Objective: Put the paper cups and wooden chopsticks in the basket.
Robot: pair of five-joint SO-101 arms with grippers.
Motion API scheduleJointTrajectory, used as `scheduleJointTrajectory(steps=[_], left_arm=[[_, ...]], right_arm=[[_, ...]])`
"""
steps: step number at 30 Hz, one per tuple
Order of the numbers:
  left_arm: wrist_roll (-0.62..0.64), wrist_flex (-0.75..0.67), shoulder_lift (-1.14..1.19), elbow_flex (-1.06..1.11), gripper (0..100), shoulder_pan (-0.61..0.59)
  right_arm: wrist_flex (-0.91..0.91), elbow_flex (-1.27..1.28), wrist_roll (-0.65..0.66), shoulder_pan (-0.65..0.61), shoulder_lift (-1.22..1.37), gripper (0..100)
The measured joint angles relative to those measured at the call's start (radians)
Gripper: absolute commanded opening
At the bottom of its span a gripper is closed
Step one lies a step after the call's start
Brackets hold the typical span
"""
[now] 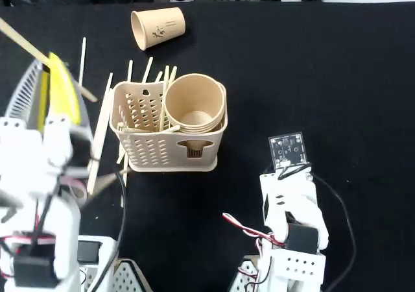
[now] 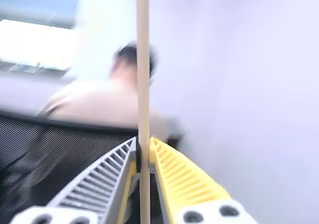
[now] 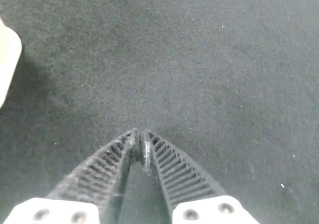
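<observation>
A cream slotted basket [image 1: 152, 150] stands mid-table. One half holds several wooden chopsticks [image 1: 144, 87], the other stacked paper cups [image 1: 194, 105]. Another paper cup [image 1: 157, 27] lies on its side at the far edge. Left of the basket my left gripper [image 1: 44, 65] [image 2: 143, 149] is raised off the table and shut on a chopstick [image 1: 26, 44] [image 2: 143, 74] that sticks out past both sides of the fingers. Loose chopsticks [image 1: 100, 133] lie along the basket's left side, and a thin one [image 1: 82, 58] lies farther back. My right gripper [image 3: 141, 143] is shut on nothing over bare cloth, with its arm [image 1: 290, 198] at the front right.
Black cloth [image 1: 324, 78] covers the table, with open room to the right of the basket. A pale corner of the basket [image 3: 7, 59] shows at the edge of the right wrist view.
</observation>
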Motion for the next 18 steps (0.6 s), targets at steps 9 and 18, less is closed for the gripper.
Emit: scheduleJointTrajectory(steps=[9,18], left_arm=[[0.000,-0.043,-0.029,0.169,3,0.149],[0.000,-0.087,0.028,0.301,19,0.147]], right_arm=[[0.000,0.000,0.000,0.000,0.000,1.2],[0.000,0.000,0.000,0.000,0.000,1.2]])
